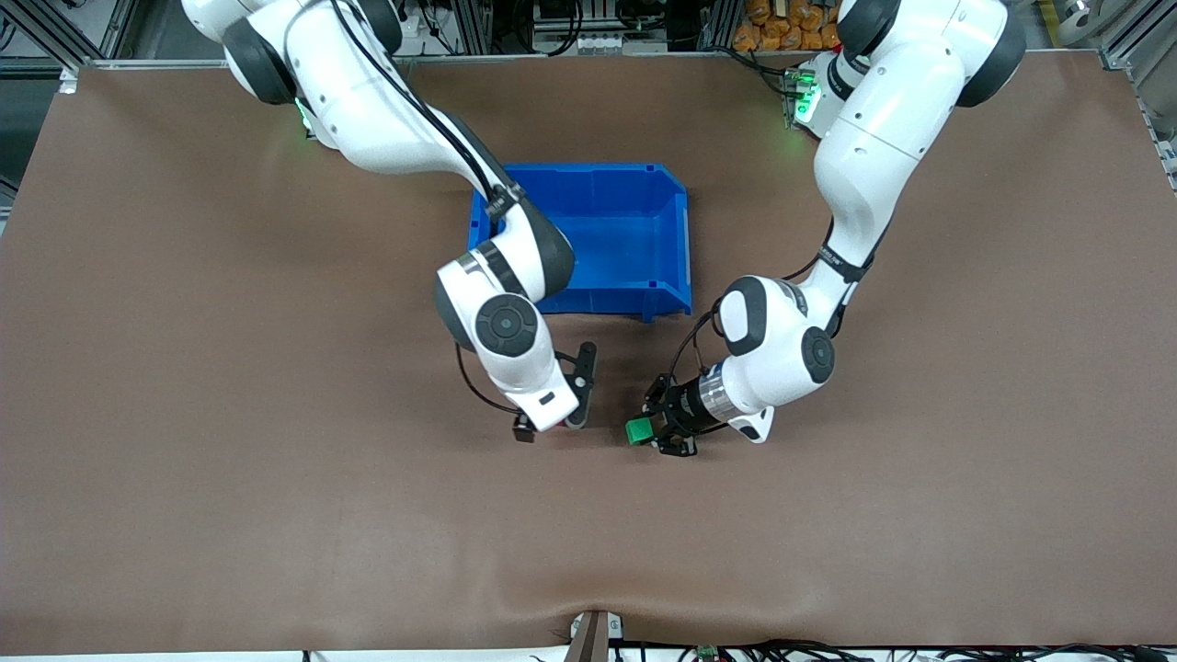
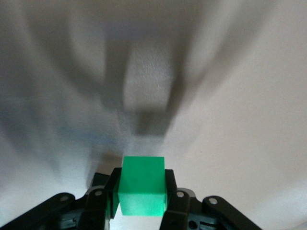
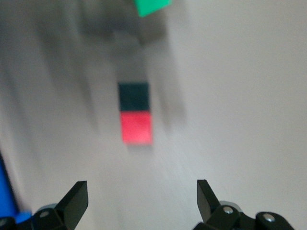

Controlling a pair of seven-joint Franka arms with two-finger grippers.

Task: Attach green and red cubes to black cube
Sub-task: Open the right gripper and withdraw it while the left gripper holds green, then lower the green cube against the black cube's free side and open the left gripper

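Note:
In the right wrist view the black cube (image 3: 134, 96) and the red cube (image 3: 136, 127) lie on the table, joined face to face. My right gripper (image 3: 141, 189) is open, its fingers apart from the pair with nothing between them. In the front view the right gripper (image 1: 554, 405) is over the table in front of the bin, and its hand hides both cubes but for an edge of the red one. My left gripper (image 1: 646, 432) is shut on the green cube (image 1: 639, 431), beside the right hand toward the left arm's end. The green cube (image 2: 142, 187) sits squarely between the left gripper's (image 2: 142, 194) fingers, and a corner of the green cube (image 3: 152, 5) shows in the right wrist view.
A blue bin (image 1: 682, 241) stands farther from the front camera than both grippers, partly under the right arm's forearm. Brown table cover (image 1: 874, 515) spreads out on all sides of the hands.

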